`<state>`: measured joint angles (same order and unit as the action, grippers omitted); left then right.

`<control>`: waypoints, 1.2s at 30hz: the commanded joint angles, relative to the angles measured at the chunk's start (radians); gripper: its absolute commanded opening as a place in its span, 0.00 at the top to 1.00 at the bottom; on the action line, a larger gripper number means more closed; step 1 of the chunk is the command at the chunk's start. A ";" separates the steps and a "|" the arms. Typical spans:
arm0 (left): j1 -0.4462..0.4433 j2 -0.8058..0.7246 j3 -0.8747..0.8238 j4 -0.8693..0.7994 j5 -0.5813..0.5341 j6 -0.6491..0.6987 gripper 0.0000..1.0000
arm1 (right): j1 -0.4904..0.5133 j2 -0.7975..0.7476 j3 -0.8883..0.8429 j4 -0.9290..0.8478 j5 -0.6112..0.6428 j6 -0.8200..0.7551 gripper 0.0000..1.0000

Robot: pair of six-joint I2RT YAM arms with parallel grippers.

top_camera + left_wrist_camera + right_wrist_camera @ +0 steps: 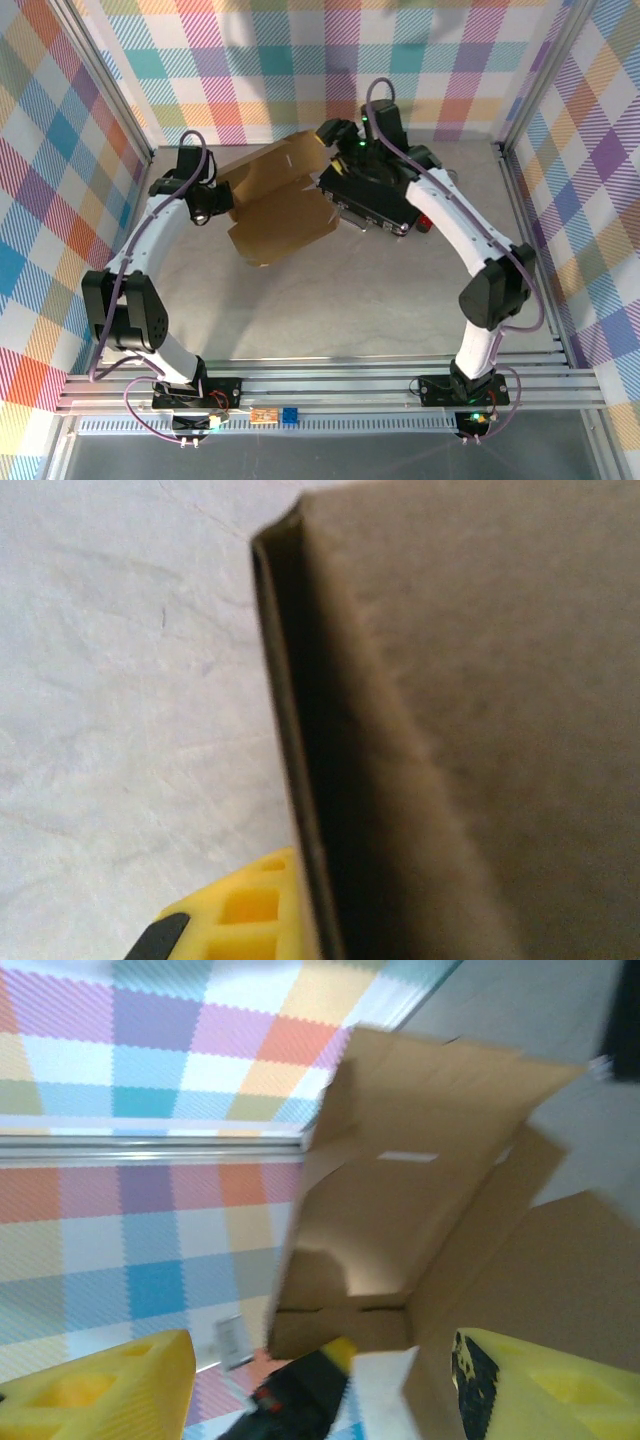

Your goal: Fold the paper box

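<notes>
The paper box (280, 210) is a brown cardboard sheet, partly folded and held up off the table left of centre. My left gripper (222, 205) grips its left edge. In the left wrist view the cardboard (480, 700) runs along one yellow finger (240, 920) and hides the other. My right gripper (335, 135) hovers at the sheet's far right corner. In the right wrist view the right gripper (320, 1390) is open, its yellow fingers wide apart, and the folded panels of the box (420, 1190) stand just ahead, with nothing held.
A black hard case (375, 195) lies on the table under the right arm, touching the cardboard's right side. Checkered walls and metal frame rails enclose the table (350, 300). Open grey surface stretches in front of the box.
</notes>
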<state>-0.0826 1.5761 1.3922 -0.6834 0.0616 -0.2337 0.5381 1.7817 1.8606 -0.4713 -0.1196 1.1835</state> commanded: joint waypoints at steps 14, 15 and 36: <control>-0.086 -0.189 -0.017 -0.346 0.098 -0.058 1.00 | -0.008 -0.185 -0.005 -0.401 -0.046 -0.257 0.44; -0.097 -0.185 -0.013 -0.362 0.088 -0.054 1.00 | -0.007 -0.181 -0.001 -0.403 -0.058 -0.249 0.45; -0.207 -0.113 0.055 -0.456 -0.029 -0.035 1.00 | 0.034 0.313 0.555 -0.677 -0.060 -0.256 0.54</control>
<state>-0.2790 1.4593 1.4147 -1.1030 0.0391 -0.2817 0.5709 2.0850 2.3779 -1.0889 -0.1688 0.9516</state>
